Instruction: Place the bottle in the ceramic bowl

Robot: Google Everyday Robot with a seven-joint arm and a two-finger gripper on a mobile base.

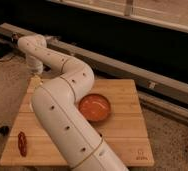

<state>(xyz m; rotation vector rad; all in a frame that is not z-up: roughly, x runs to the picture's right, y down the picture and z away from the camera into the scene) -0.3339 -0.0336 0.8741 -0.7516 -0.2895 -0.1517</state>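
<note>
The orange-red ceramic bowl [94, 108] sits near the middle of the wooden table [122, 130], partly behind my white arm. My arm sweeps from the lower right up to the far left. There the gripper [35, 70] points down over the table's back left corner, open. A small pale shape just below it looks like the bottle [36, 80], mostly hidden by the gripper and arm. The gripper is well left of the bowl.
A dark red elongated object [22, 143] lies near the table's front left edge. A metal rail [137, 70] runs behind the table under a dark wall. Speckled floor surrounds the table.
</note>
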